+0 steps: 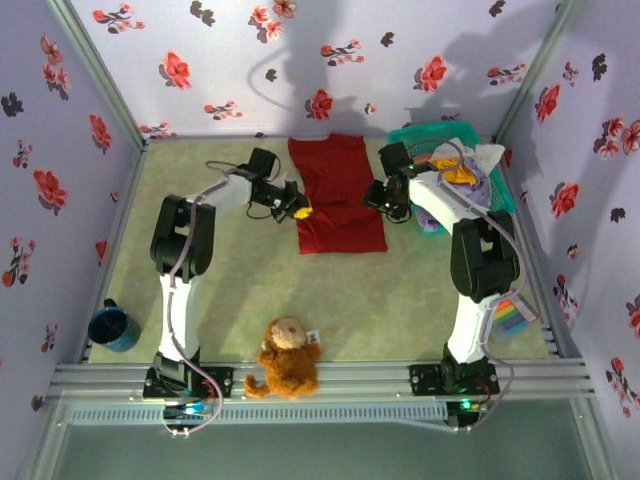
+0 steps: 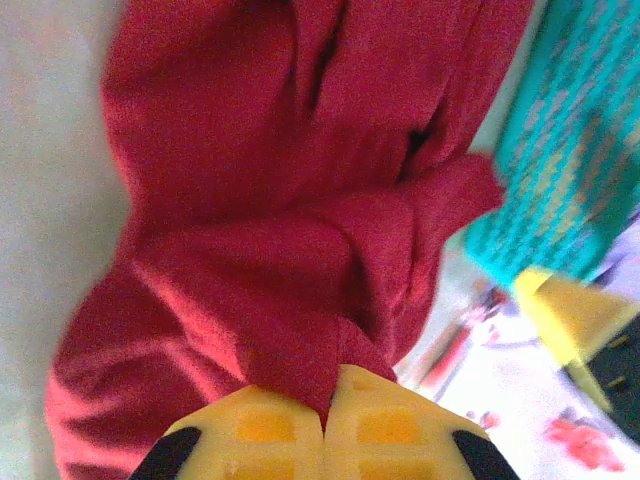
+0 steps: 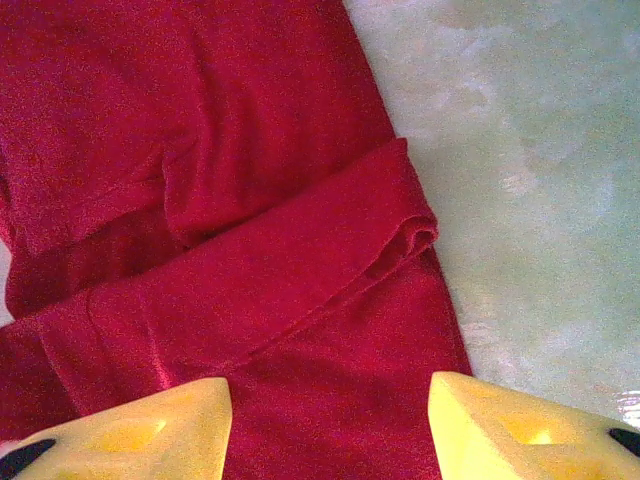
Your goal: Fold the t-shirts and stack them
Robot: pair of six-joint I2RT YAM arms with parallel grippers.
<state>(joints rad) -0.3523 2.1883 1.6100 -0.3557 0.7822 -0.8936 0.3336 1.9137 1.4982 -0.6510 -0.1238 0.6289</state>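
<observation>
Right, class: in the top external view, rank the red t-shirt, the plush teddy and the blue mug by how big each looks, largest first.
1. red t-shirt, by far the largest
2. plush teddy
3. blue mug, the smallest

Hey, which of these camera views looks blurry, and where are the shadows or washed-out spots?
Left wrist: blurred, the teal basket worst, the red t-shirt soft. Right wrist: shirt folds crisp, the table washed out pale. Top external: sharp, with dark shadows on the back wall.
</observation>
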